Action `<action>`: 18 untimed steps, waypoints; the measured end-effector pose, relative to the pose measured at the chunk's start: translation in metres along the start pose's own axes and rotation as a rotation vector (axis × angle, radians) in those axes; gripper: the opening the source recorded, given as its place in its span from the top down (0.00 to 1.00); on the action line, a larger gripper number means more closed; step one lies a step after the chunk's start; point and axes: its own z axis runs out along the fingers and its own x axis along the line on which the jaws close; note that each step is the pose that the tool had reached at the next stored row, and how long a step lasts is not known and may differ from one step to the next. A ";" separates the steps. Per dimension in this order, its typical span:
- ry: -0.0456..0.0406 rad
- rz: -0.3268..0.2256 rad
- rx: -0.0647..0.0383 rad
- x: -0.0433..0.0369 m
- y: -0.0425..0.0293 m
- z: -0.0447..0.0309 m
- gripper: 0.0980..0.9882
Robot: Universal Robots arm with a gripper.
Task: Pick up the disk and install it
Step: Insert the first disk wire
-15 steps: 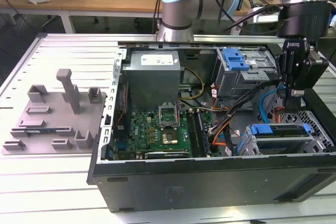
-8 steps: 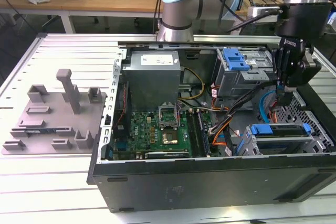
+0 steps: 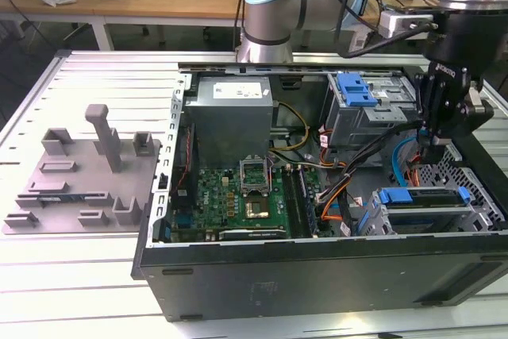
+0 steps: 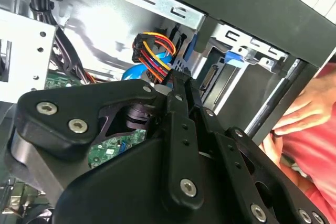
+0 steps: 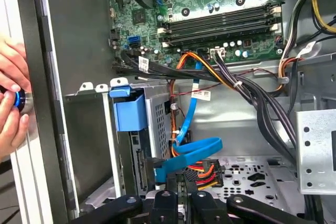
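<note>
I see white tags on the black cables [image 5: 252, 98] in the first wrist view, though I can make out none of the print; the same goes for the green motherboard [image 3: 246, 196].

The open black computer case [image 3: 317, 275] lies on a white ribbed metal table [image 3: 79, 283]; wooden benches strewn with cables stand behind it.

A grey plastic fixture tray [image 3: 79, 184] with upright posts sits just beside the case, on the exterior view's left.

The gripper [image 3: 435, 148] hangs inside the case at the exterior view's right; in the second wrist view its black fingers [image 4: 181, 90] look pressed together on something thin.

The disk [image 3: 417, 195] lies in the perforated metal cage below the gripper, blue rail uppermost, and apart from the gripper as far as I can see.

A flat blue data cable [image 5: 191, 153] loops near the fingertips in the first wrist view.

A person's hand [image 5: 10, 98] rests at the case's outer wall (a red sleeve shows in the second wrist view).
</note>
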 end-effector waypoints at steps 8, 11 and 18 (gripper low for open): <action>-0.0352 -0.007 -0.001 0.0158 -0.0014 -0.0039 0.92; -0.0508 -0.008 -0.002 0.0225 -0.0020 -0.0044 0.92; -0.1026 -0.006 -0.007 0.0472 -0.0037 0.0020 0.92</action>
